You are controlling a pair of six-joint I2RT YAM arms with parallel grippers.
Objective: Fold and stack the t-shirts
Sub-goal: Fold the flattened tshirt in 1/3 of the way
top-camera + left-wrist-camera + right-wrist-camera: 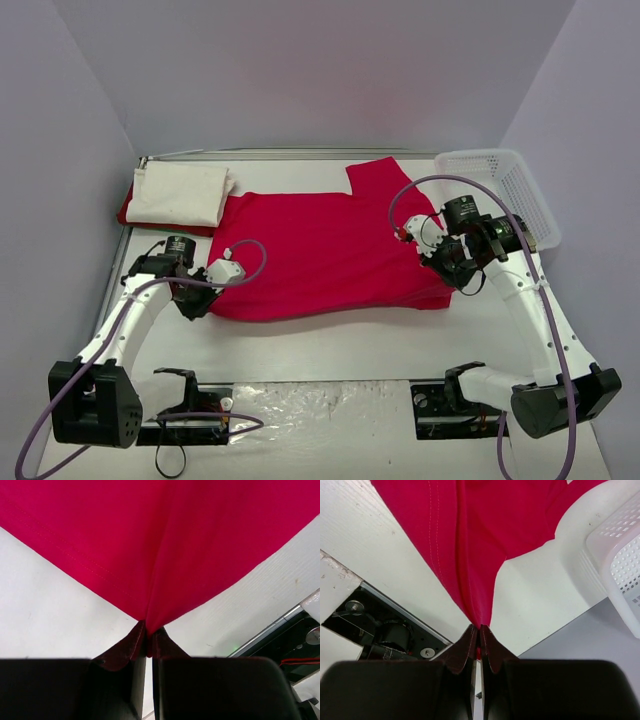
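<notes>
Nearest sit the left arm's black base [93,402] and the right arm's base [560,398], both arms reaching in to pinch one red t-shirt [330,250].

Plain pale lilac-grey walls [300,70] close in the white table [350,340] on three sides; up close its surface looks faintly ribbed and a little scuffed. Spread flat across the middle lies the red t-shirt, a sleeve pointing toward the back wall. At the back left a folded white t-shirt [180,195] rests on a second red shirt [127,211] — only its edge shows. A white lattice basket [505,190] stands at the back right corner, just beside the spread shirt. The left gripper [148,640] is clenched on the shirt's near-left corner; the right gripper [479,635] is clamped on its right edge — cloth gathers into a crease at each set of fingertips.
</notes>
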